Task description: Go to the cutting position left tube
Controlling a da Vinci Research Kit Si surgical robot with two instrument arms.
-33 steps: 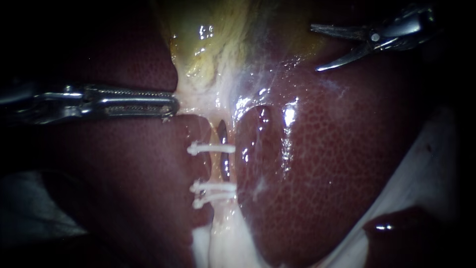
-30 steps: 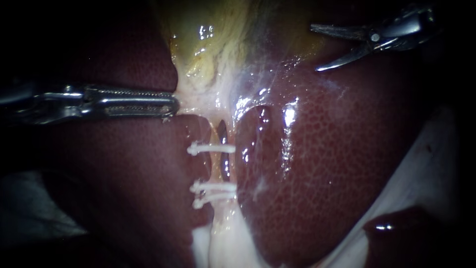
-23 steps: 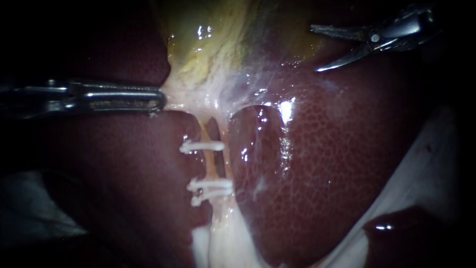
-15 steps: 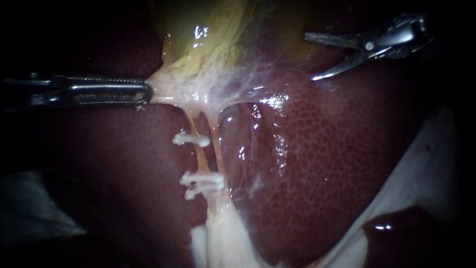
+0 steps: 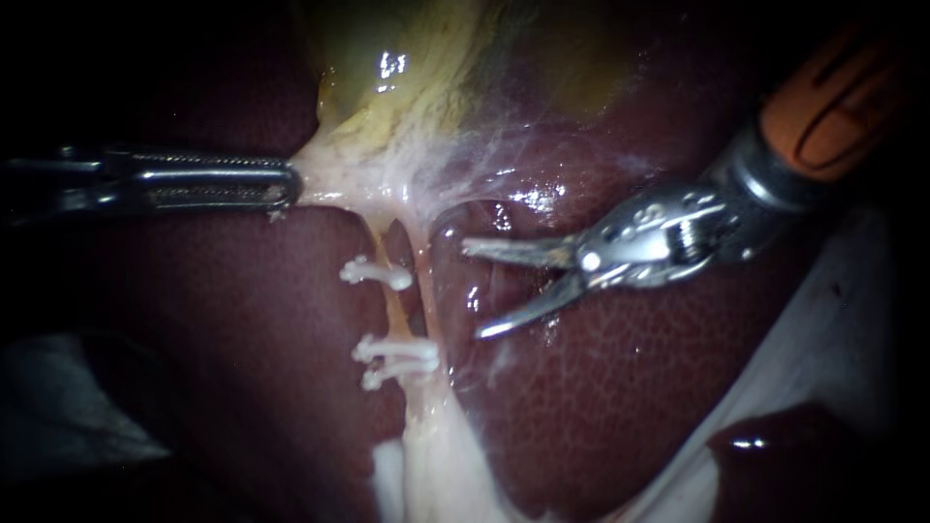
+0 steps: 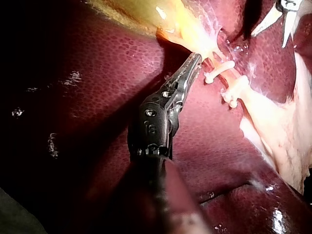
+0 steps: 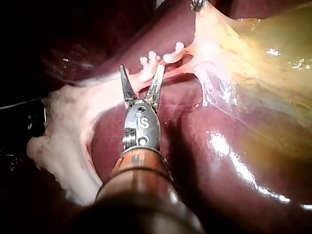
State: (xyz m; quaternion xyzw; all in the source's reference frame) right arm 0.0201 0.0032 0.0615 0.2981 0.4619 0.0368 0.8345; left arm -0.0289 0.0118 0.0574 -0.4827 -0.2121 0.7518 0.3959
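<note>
The left tube (image 5: 394, 308) lies between the liver's (image 5: 678, 368) lobes. It runs nearly up and down in the endoscope view, from the gallbladder's (image 5: 407, 77) neck to the pale tissue below, its top leaning a little left. My left instrument (image 5: 291, 184) is clenched on the pale tissue at that neck. My right instrument (image 5: 475, 291) hangs over the liver with its curved blades gaping, tips pointing at the tubes. The right tube (image 5: 424, 281) stands between them and the left one. The left tube is a thin, taut, yellow-orange strand, bare between the upper clip (image 5: 373, 274) and two lower clips (image 5: 392, 353).
</note>
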